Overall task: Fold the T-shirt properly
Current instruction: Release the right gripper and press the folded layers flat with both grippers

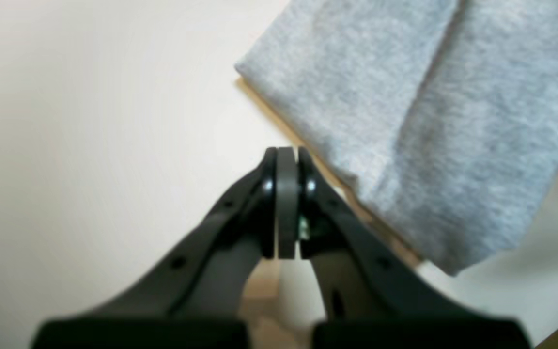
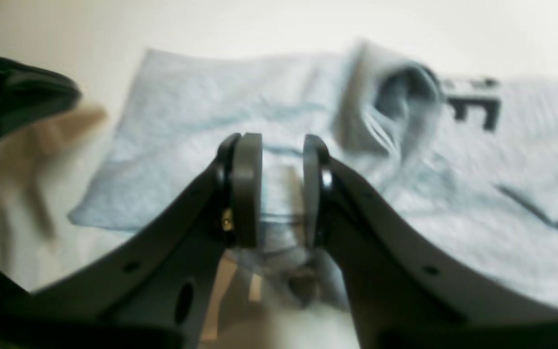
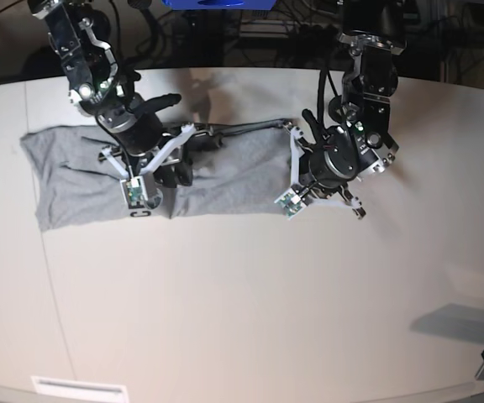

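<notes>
On the pale round table (image 3: 242, 294), the light heather-grey cotton T-shirt (image 3: 82, 172) lay as a long band across the far half, its long axis running left to right in the base view. Its left part spread wider and flatter, and its right end reached under the left gripper (image 1: 286, 155). That black pincer was fully closed, the pads pressed together with nothing between them; in the left wrist view it hung over bare table, and a folded corner of the grey cloth lay just beside it, up and to the right, apart from the tips. The right gripper (image 2: 274, 186) stood over the middle of the band, its jaws only narrowly apart. Cloth showed in the gap between them, but in the blurred right wrist view it was not pinched, only lying behind. Beyond this pincer a rumpled sleeve (image 2: 395, 102) stood up, and black block lettering (image 2: 475, 109) showed further on. I judged the right arm nearer to the bulk of the shirt, but it had no hold on the cloth at the middle.
</notes>
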You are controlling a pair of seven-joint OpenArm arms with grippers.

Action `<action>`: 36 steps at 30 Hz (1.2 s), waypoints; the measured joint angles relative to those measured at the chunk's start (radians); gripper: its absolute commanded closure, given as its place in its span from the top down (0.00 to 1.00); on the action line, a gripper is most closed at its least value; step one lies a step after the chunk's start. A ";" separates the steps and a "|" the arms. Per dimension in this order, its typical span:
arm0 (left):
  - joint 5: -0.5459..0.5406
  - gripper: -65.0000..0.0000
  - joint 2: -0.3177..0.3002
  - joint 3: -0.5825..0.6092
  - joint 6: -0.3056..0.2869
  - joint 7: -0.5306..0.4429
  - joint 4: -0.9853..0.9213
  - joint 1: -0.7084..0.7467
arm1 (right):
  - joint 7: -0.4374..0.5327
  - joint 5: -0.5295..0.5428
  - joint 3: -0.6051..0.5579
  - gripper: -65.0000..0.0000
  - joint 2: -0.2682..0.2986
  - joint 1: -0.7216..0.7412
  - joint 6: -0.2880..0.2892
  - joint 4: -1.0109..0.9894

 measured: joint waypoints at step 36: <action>-0.413 0.00 0.114 -0.346 0.001 0.163 -0.052 -0.148 | -0.172 -0.003 -0.028 0.22 -0.100 0.130 -0.002 -0.195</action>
